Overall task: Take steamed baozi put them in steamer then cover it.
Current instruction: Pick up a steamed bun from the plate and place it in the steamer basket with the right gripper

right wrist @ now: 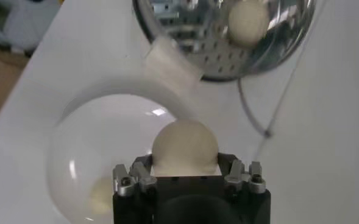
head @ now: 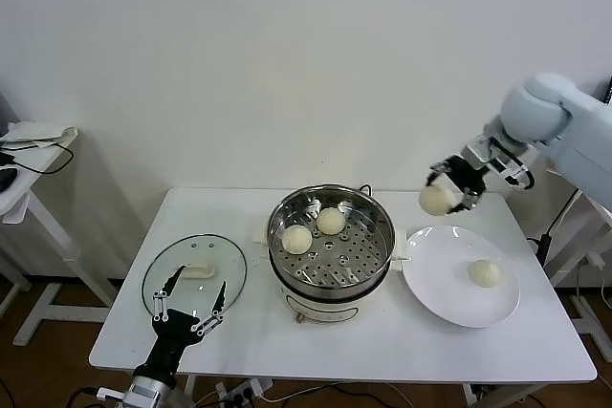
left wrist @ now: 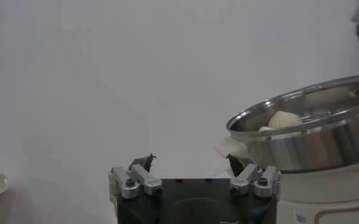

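The steel steamer [head: 373, 253] stands mid-table on its cream pot base and holds two baozi [head: 297, 239] [head: 331, 221]. My right gripper [head: 443, 194] is shut on a third baozi [head: 436, 200] and holds it in the air above the plate's far-left edge, right of the steamer. In the right wrist view this baozi [right wrist: 184, 145] sits between the fingers, with the plate and steamer [right wrist: 185, 24] below. A fourth baozi [head: 485, 273] lies on the white plate [head: 435, 284]. My left gripper [head: 189, 305] is open and empty at the table's front left, over the near edge of the glass lid [head: 167, 274].
The glass lid with its white handle lies flat on the table left of the steamer. A power cord runs behind the pot. A side table [head: 29, 155] with cloth and cables stands far left. The left wrist view shows the steamer rim [left wrist: 301, 115] to one side.
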Available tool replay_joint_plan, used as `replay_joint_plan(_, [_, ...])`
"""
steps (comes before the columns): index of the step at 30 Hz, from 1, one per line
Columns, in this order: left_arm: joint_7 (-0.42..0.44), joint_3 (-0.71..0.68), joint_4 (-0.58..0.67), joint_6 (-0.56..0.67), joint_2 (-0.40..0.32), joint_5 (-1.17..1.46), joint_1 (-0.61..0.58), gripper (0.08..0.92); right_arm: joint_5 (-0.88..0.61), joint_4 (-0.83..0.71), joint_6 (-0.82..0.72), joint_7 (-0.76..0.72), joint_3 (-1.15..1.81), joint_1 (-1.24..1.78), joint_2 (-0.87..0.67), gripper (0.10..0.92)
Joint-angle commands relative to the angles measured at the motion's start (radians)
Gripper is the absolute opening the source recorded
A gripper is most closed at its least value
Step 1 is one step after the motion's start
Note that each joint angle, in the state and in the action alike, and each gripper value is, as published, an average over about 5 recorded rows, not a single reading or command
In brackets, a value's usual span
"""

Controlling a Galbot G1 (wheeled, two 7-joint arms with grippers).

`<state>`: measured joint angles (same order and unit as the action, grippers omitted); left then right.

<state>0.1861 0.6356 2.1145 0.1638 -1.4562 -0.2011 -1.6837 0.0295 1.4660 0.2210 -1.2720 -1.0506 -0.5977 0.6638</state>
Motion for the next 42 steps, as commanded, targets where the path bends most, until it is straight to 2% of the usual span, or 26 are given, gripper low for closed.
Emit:
replay_joint_plan(1, [0.002, 0.005, 0.000, 0.002, -0.002, 0.003, 0.003, 0.823, 0.017, 0.120, 0.242, 0.121, -0.256, -0.212, 0.221, 0.704])
replay_joint_plan(18, [0.009, 0.029, -0.023, 0.004, 0.005, 0.021, 0.018, 0.823, 0.087, 0.057, 0.304, 0.188, -0.270, -0.003, 0.430, 0.704])
replay_joint_plan(42, [0.012, 0.042, -0.045, -0.002, 0.010, 0.040, 0.034, 0.823, 0.077, 0.028, 0.300, 0.088, -0.284, 0.054, 0.462, 0.704])
